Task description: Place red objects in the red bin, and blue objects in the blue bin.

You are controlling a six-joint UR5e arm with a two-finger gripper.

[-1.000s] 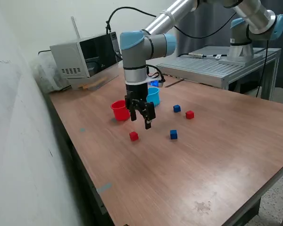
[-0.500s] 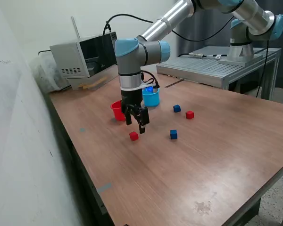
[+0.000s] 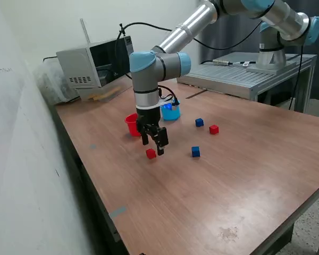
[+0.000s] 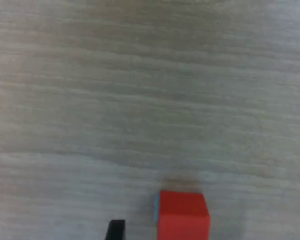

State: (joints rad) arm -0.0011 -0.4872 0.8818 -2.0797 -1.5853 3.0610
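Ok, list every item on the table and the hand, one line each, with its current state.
hand: open, empty, low over the near red cube
near red cube: on the table, between the fingers in the wrist view, not gripped
far red cube: on the table, untouched
near blue cube: on the table, untouched
far blue cube: on the table, untouched
red cup: upright, contents hidden
blue cup: upright, contents hidden
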